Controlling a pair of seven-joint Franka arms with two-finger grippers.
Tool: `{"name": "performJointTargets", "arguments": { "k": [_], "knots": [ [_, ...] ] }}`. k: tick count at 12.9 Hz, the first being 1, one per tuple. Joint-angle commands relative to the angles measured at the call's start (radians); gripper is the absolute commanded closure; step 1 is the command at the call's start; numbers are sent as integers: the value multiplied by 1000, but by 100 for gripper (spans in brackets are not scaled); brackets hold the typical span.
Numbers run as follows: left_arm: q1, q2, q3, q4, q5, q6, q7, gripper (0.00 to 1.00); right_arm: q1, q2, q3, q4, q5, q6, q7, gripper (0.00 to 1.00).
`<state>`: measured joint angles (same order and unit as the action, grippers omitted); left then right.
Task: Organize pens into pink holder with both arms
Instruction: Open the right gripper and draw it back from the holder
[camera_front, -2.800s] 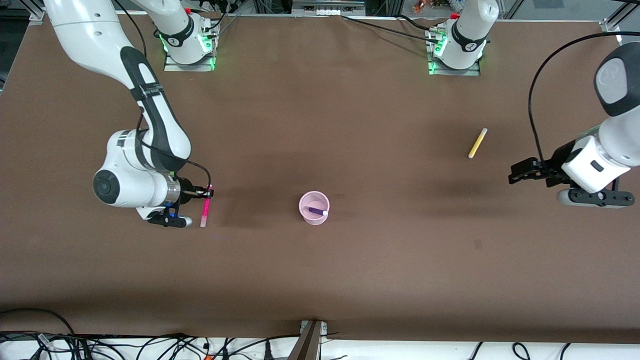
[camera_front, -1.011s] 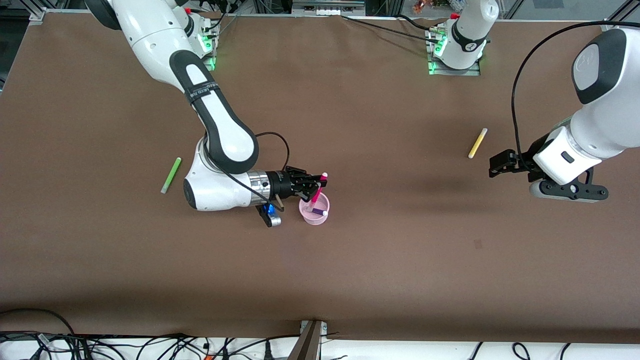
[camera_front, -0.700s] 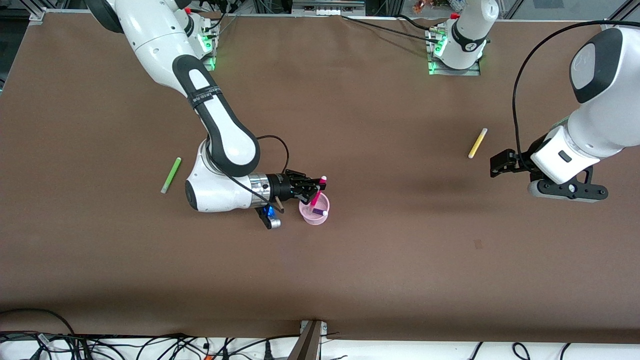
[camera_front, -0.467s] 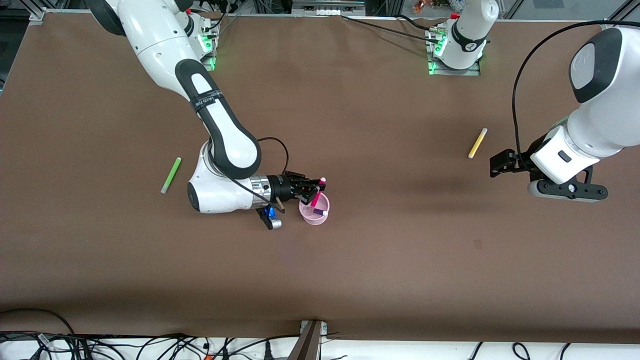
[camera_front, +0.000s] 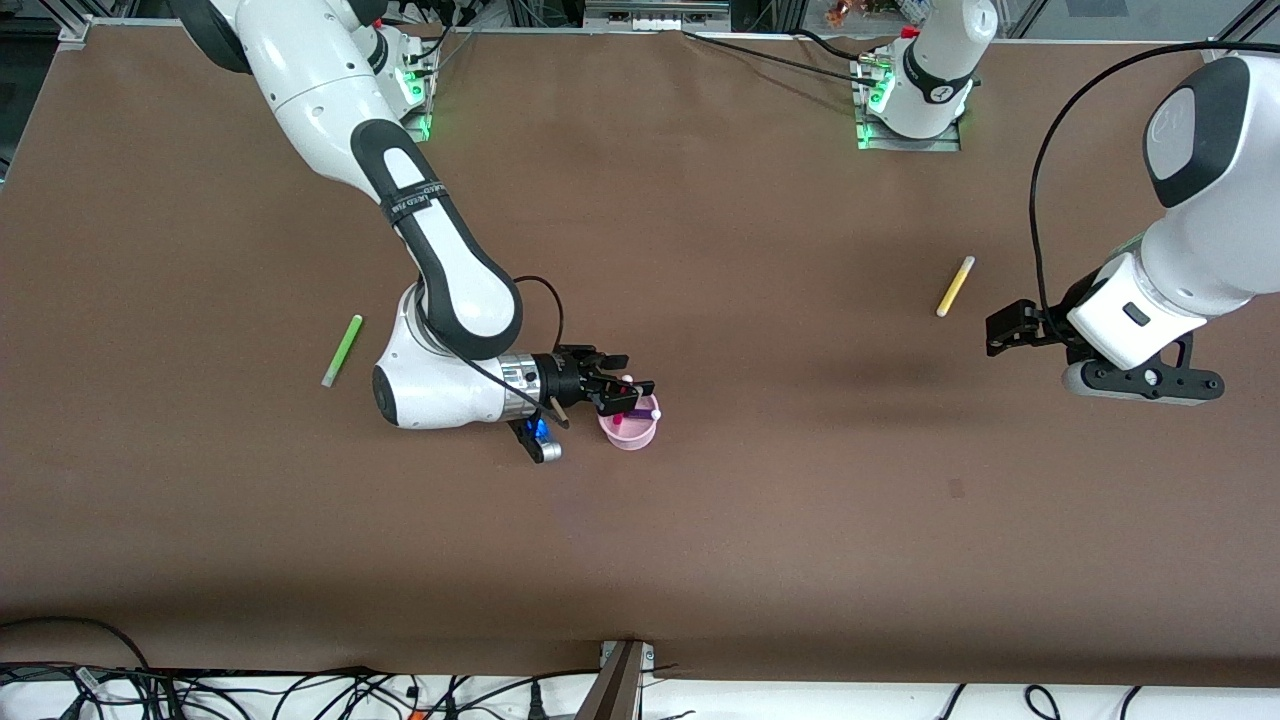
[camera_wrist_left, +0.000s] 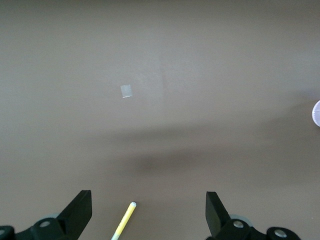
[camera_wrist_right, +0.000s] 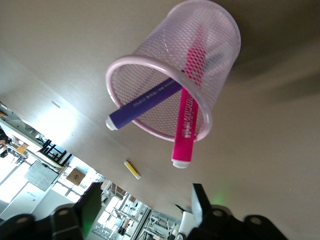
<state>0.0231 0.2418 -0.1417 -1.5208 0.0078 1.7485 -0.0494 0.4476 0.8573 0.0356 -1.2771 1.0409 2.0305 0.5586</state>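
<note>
The pink holder (camera_front: 631, 434) stands mid-table; the right wrist view shows it as a mesh cup (camera_wrist_right: 212, 35). The dark purple pen (camera_wrist_right: 145, 102) and the magenta-pink pen (camera_wrist_right: 186, 125) lean inside it. My right gripper (camera_front: 628, 378) is open and empty, just over the holder's rim on the right arm's side (camera_wrist_right: 145, 200). The green pen (camera_front: 342, 350) lies on the table toward the right arm's end. The yellow pen (camera_front: 955, 286) lies toward the left arm's end. My left gripper (camera_front: 992, 330) is open and empty, high above the table near the yellow pen (camera_wrist_left: 124, 220).
A small pale patch (camera_front: 957, 488) marks the brown table nearer to the front camera than the left gripper. Cables and a metal bracket (camera_front: 622, 680) lie along the table's front edge. The arm bases (camera_front: 910, 110) stand at the table's back edge.
The right gripper carried the magenta-pink pen to the holder, lowered it in and opened; the pen now rests in the holder. The left gripper has moved closer to the yellow pen.
</note>
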Motion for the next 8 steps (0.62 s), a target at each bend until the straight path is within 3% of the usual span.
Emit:
{"name": "performJointTargets", "arguments": {
  "k": [1,5,8],
  "knots": [
    [5,-2,-12,42,49,-36,-3,0,-10,-35,-2,12,-100,-16,-15,1],
    [3,2,-10,62,49,-57,5,0,-81,-81,-8,12,-318,-88,-133,0],
    [12,1,-3,64,35,-58,6,0,-147,-154,-34,7,-378,-176,-242,0]
  ]
}}
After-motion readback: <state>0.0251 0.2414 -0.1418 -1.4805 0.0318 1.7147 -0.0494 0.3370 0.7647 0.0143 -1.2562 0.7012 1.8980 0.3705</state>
